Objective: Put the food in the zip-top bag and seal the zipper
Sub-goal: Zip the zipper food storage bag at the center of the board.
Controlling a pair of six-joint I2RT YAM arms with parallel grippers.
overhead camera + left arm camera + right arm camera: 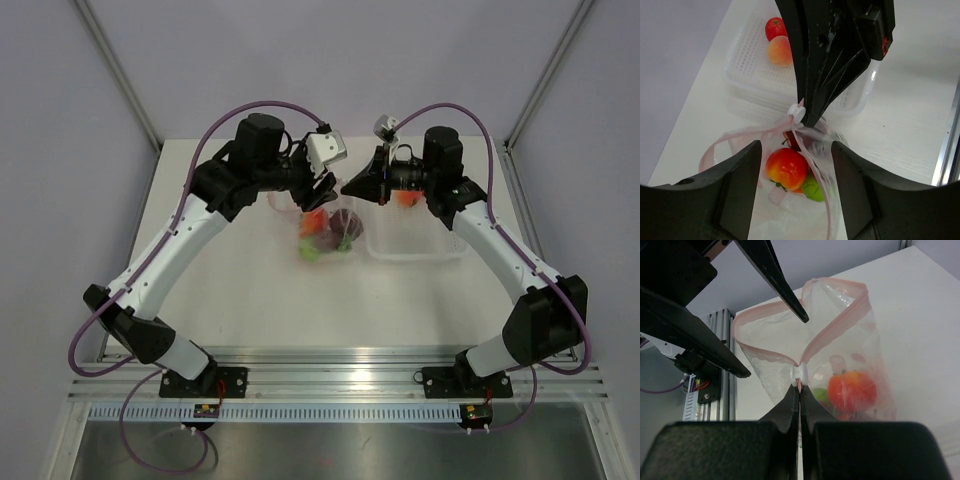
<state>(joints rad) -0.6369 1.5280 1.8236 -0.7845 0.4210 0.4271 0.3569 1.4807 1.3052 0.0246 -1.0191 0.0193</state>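
**Task status.** Partly complete. The zip-top bag (842, 342) lies on the table (900, 125) just beside the tray (740, 65). It already holds several pieces of food, among them a red-orange fruit (786, 168) and a green piece (813, 189). A red piece (775, 27) and a peach piece (780, 51) remain in the tray.

**Zipper.** The zipper (832, 329) is not sealed. The mouth gapes in a wide loop, with the white slider (800, 373) at the point where the two strips meet.

**Right end effector** (800, 390). Fingers pinched tight on the bag's corner beside the slider, lifting the bag's edge.

**Left end effector** (796, 150). Fingers spread wide, gripping nothing, poised over the bag mouth. One fingertip appears to sit at or inside the opening, though contact cannot be confirmed.

**Outstanding.** A full slider run along the mouth.
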